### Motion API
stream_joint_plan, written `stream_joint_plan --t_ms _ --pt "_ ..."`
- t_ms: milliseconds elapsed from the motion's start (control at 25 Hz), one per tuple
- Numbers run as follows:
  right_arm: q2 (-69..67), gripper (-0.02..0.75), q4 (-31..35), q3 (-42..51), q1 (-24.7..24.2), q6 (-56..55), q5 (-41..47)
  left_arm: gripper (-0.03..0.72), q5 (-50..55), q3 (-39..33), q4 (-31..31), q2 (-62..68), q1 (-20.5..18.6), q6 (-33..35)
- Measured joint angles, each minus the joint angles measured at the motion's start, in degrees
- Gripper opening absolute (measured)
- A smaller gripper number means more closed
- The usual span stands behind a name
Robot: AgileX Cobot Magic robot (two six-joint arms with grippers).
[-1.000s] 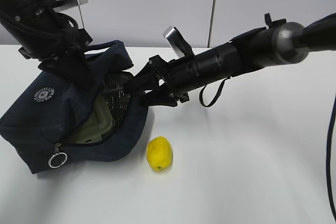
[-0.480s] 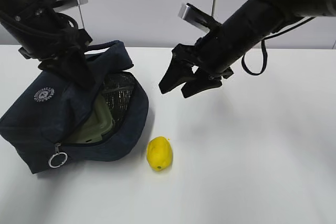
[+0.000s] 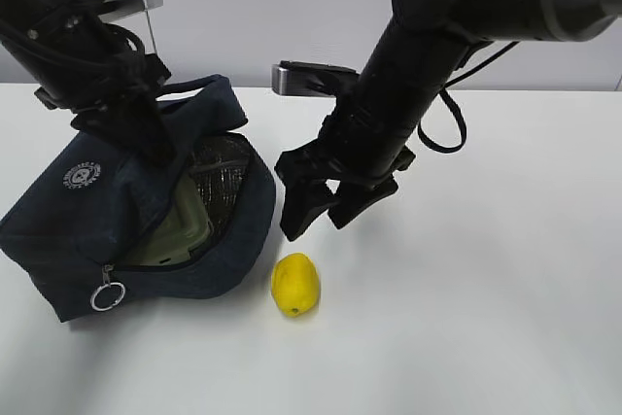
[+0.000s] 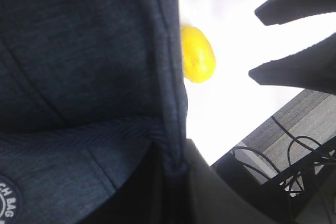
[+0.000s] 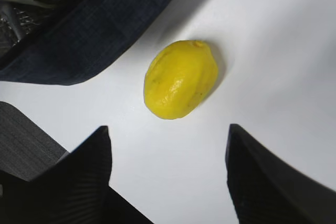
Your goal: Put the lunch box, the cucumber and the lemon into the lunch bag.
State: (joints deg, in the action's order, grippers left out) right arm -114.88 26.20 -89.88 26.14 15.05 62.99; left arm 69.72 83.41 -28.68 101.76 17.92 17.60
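Observation:
The dark navy lunch bag [image 3: 87, 221] lies on its side at the left with its mouth held open. My left gripper [image 3: 146, 138] is shut on the bag's upper rim [image 4: 168, 103]. The sage-green lunch box [image 3: 183, 230] sits inside the opening. The cucumber is hidden from view. The yellow lemon [image 3: 295, 284] lies on the white table just right of the bag's mouth, and also shows in the left wrist view [image 4: 197, 55]. My right gripper [image 3: 317, 226] hangs open and empty, pointing down above and just behind the lemon [image 5: 180, 80], which lies ahead of its fingertips [image 5: 102, 135].
The bag's zipper ring [image 3: 106, 295] hangs at its front corner and a loop handle [image 3: 194, 85] sticks up at the back. White table [image 3: 466, 318] stretches to the right and front of the lemon. A wall stands behind.
My right gripper pulled back out of the bag's mouth, rose, then swung down to point at the table above the lemon. The left gripper, bag and lemon have not moved.

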Motion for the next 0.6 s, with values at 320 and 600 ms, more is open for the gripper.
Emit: stream_joint_plan --t_ms 320,600 --pt "-0.59 0.505 -3.20 0.00 1.05 -7.66 -0.23 0.005 0.00 0.00 0.00 0.00 0.00 0.23" --pt "-1.99 0.505 -2.87 1.72 2.80 -11.07 -4.69 0.005 0.00 0.00 0.00 0.00 0.00 0.65"
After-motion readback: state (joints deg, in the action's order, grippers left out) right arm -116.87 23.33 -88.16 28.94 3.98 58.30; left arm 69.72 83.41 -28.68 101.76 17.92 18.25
